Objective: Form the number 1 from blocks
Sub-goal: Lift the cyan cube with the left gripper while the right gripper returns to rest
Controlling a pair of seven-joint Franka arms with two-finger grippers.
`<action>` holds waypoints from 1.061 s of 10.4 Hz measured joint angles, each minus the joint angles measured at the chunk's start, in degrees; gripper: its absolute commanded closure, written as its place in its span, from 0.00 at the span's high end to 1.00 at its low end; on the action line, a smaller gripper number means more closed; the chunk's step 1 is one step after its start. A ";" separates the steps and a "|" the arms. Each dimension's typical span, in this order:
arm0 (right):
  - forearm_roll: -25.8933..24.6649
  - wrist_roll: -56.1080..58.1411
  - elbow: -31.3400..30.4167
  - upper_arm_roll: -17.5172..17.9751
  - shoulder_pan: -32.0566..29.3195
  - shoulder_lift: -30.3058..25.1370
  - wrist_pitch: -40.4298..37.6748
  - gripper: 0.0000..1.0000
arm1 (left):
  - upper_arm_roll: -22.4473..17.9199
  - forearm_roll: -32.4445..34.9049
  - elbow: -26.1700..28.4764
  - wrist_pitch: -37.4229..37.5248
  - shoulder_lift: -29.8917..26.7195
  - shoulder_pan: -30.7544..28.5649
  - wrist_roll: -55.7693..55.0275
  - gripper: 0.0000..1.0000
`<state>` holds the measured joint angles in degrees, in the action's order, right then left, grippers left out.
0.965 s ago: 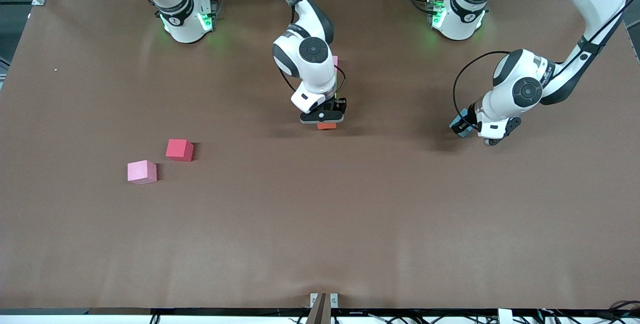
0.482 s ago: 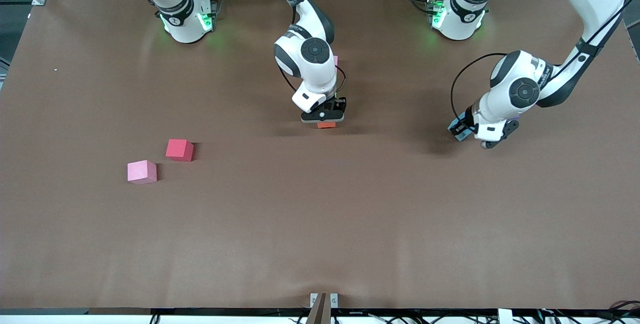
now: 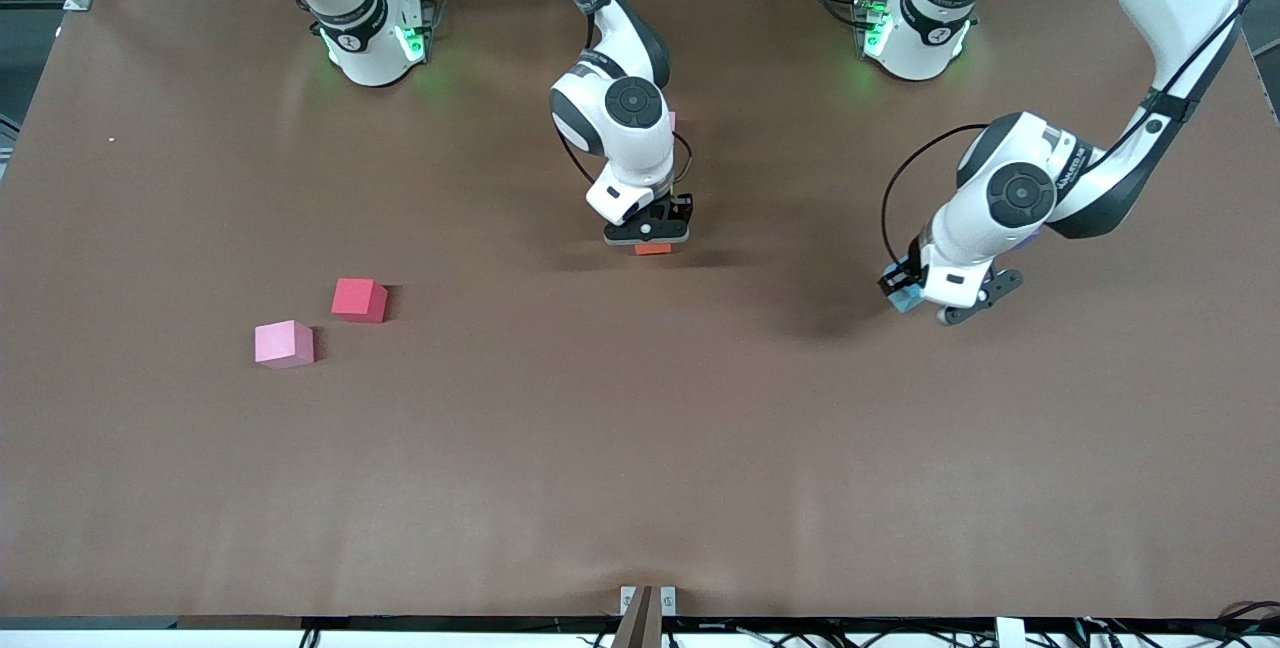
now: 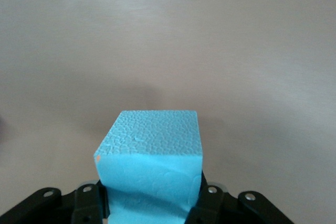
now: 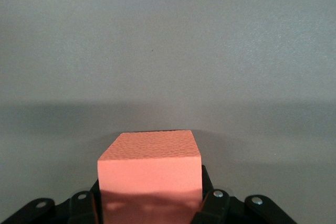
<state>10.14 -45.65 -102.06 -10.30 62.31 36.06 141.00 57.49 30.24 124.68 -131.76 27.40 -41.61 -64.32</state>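
Front view shows both grippers carrying cubes for the digit: the right gripper (image 3: 652,237) pinches the orange block (image 3: 653,249) low over mid-table, the left gripper (image 3: 925,300) pinches the light blue block (image 3: 905,301) over its own end, and the red block (image 3: 359,299) and pink block (image 3: 284,343) wait near the right arm's end.

The right gripper (image 5: 149,208) has its jaws shut on an orange foam block (image 5: 149,170), with bare brown worktop (image 5: 168,51) under it.

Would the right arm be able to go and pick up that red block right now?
Probably not yet. Its hand is already shut on the orange block, mid-table. The red block sits uncovered toward the right arm's end, beside the pink block, so the path looks free once the hand empties.
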 measured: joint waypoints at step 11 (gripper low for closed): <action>-1.06 2.84 -9.52 6.57 -18.48 -15.41 -0.02 1.00 | -8.98 -0.51 -16.57 0.36 9.28 25.55 -0.05 0.00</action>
<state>9.09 -42.81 -111.58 -3.73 43.83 20.65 140.97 48.51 29.73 108.11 -131.40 36.68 -16.06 -64.38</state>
